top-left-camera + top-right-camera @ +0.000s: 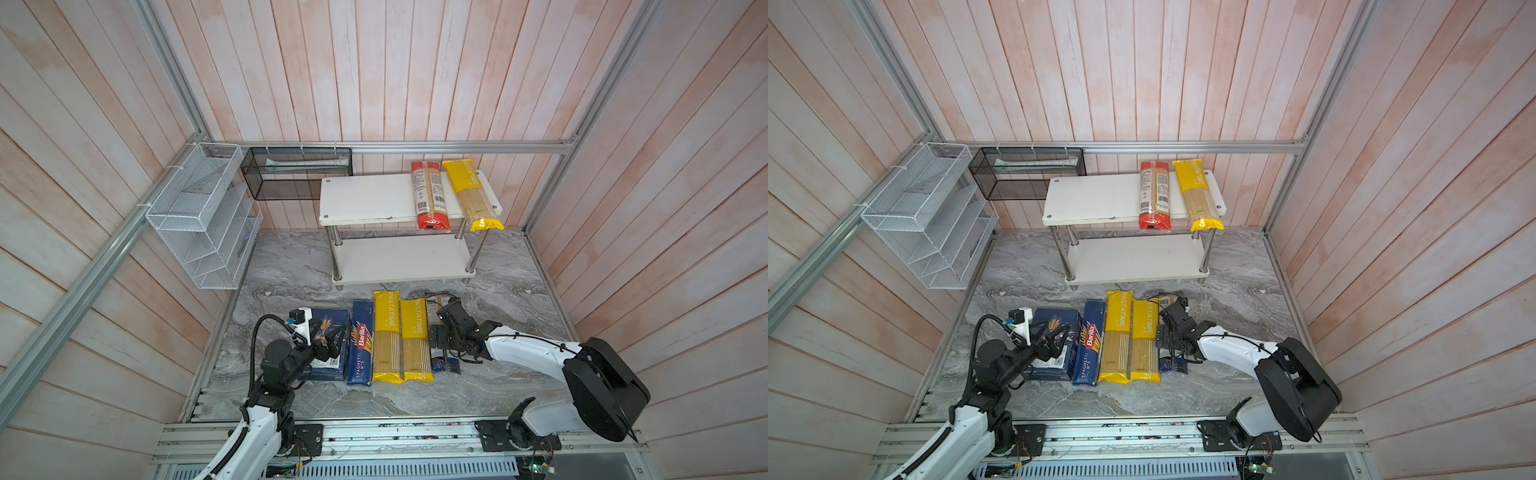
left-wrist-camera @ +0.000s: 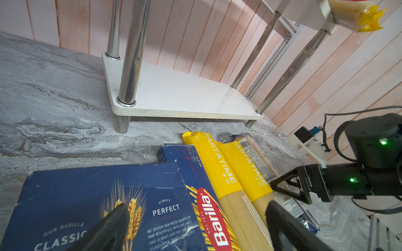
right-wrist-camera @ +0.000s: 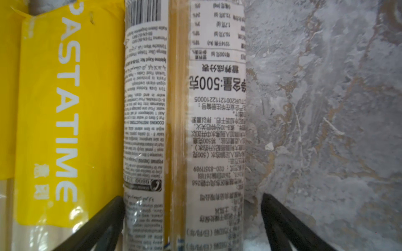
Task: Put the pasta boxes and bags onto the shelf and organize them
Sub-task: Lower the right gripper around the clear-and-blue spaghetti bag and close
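Red bag (image 1: 430,195) and yellow bag (image 1: 473,193) top the shelf (image 1: 365,199); five packs (image 1: 386,336) remain near; left gripper (image 2: 196,206) and right gripper (image 3: 191,197) both spread apart.

Blue-and-clear bag (image 1: 446,365) mostly hidden beneath right hand (image 1: 442,338), wide box (image 1: 334,372) partly covered by left hand (image 1: 332,336)

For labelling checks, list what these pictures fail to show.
- Blue-and-clear bag: both top views, middle hidden by the right arm.
- Black mesh basket, contents: top views, too small behind mesh.
- Wide Barilla box: left wrist view, cut off by the bottom edge.
- Bag's fine print: right wrist view, partly blurred.
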`<state>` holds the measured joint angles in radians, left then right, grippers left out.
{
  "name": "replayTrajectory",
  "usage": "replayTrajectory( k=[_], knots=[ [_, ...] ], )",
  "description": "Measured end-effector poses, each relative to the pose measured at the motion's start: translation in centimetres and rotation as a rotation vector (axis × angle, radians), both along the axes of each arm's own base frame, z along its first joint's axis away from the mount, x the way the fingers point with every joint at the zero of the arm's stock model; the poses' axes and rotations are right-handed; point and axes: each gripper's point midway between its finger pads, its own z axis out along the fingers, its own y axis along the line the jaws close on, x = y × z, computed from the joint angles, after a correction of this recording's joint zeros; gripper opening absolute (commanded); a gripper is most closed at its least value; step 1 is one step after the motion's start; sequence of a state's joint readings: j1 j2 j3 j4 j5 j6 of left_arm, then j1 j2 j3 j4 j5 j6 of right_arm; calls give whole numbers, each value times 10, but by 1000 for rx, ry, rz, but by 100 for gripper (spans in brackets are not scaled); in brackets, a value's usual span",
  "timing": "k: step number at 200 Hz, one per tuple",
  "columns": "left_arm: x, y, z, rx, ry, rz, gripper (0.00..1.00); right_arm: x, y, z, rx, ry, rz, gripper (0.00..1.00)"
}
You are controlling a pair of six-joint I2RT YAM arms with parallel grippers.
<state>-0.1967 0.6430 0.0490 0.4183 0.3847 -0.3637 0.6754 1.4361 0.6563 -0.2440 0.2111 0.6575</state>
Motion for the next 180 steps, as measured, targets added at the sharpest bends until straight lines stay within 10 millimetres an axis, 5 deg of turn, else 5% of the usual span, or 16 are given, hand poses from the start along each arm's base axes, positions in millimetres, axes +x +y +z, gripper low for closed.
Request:
replayTrajectory(
  k=[72, 180],
  knots=[
    [0, 0, 0, 0, 0, 0, 100, 6, 11, 3, 53, -21, 18, 98],
    [0, 0, 0, 0, 0, 0, 100, 5, -7, -5, 0, 7, -18, 98]
  ],
)
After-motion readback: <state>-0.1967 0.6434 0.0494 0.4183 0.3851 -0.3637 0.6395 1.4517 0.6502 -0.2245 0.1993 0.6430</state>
